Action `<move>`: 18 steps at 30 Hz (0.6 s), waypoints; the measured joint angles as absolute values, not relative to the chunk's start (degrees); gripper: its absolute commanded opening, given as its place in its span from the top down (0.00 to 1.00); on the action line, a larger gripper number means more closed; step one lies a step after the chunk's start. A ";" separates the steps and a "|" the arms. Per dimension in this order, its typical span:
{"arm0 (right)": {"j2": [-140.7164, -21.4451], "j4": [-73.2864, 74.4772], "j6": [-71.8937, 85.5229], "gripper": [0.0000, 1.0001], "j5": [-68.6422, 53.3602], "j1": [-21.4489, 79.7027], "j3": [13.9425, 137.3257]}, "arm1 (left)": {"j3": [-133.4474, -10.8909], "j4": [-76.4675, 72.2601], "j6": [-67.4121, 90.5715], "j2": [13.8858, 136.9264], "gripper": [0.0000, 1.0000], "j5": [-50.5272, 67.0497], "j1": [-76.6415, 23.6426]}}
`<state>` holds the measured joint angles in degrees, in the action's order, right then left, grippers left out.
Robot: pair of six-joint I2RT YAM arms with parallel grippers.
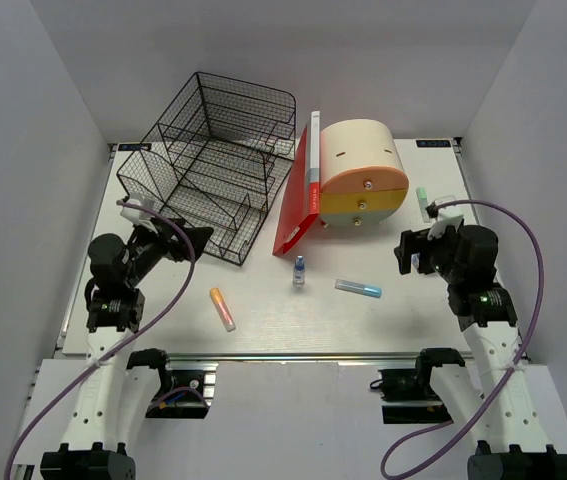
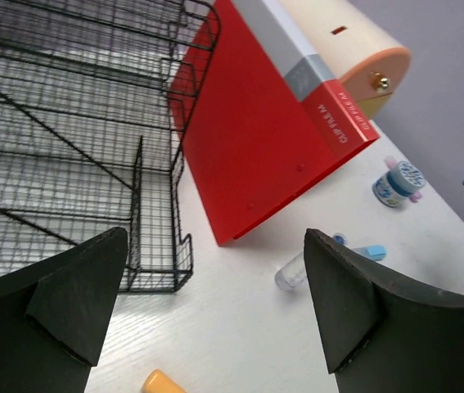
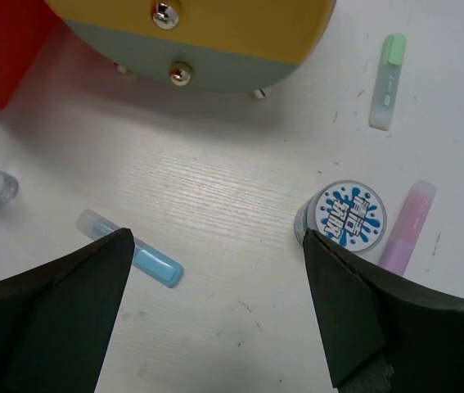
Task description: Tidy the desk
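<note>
Left gripper (image 2: 215,304) and right gripper (image 3: 219,304) both spread wide, holding nothing — desk (image 1: 283,325) flat beneath them, long axis left-right, silver rail (image 1: 293,356) nearest.

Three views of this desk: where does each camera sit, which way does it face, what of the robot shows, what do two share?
Top external: above and behind, looking down on the desk; left arm, right arm show.
Left wrist: on the left arm, facing forward at the red folder; left gripper shows.
Right wrist: on the right arm, facing down beside the drawer unit; right gripper shows.
Shared: blue highlighter, both wrist views.
</note>
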<state>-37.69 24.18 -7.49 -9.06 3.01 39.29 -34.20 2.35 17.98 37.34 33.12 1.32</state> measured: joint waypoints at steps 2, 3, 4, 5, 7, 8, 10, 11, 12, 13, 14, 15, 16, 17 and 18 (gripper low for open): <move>-38.65 24.80 -8.71 0.11 -10.68 3.01 40.56 | -33.56 0.47 19.05 38.02 0.02 34.65 1.30; -39.05 25.56 -10.44 0.11 -11.73 3.01 41.04 | -33.23 -0.45 19.68 38.63 0.02 35.40 1.30; -39.35 26.59 -12.43 0.11 -13.13 3.03 41.47 | -33.06 -1.30 20.47 39.42 0.02 36.10 1.30; -39.64 27.88 -14.46 0.11 -14.76 3.03 41.91 | -32.99 -2.13 21.04 40.32 0.02 36.69 1.30; -39.99 30.15 -17.56 0.11 -16.91 3.03 42.65 | -32.97 -3.16 22.13 42.63 0.02 37.67 1.19; -40.14 31.35 -18.94 0.11 -17.65 3.07 43.07 | -32.99 -3.38 22.55 43.77 0.02 38.04 0.93; -40.23 33.15 -21.10 0.11 -18.17 3.11 43.88 | -33.39 -3.01 23.40 45.76 0.03 38.48 0.10; -40.23 33.63 -21.76 0.11 -18.17 3.11 44.14 | -33.85 -2.79 23.94 46.63 0.06 38.63 -0.64; -40.23 33.91 -22.41 0.11 -18.15 3.11 44.40 | -34.83 -2.02 24.58 47.40 0.07 38.70 -1.52; -40.25 34.26 -23.00 0.11 -18.15 3.11 44.62 | -35.86 -1.65 25.15 48.01 0.13 38.74 -2.39; -40.32 34.33 -23.16 0.11 -18.09 3.11 44.86 | -36.99 -1.50 25.58 48.49 0.16 38.72 -3.33; -40.58 34.46 -23.27 0.11 -17.91 3.11 45.15 | -38.54 -1.23 26.13 48.97 0.21 38.65 -4.51; -40.77 34.50 -23.44 0.11 -17.69 3.11 45.34 | -39.79 -1.19 26.57 49.41 0.26 38.44 -5.65; -41.06 34.46 -23.64 0.11 -17.45 3.11 45.41 | -41.12 -1.21 27.00 49.95 0.30 38.20 -7.03; -41.36 34.46 -23.90 0.11 -17.06 3.11 45.41 | -42.37 -1.04 27.24 50.72 0.38 37.65 -8.86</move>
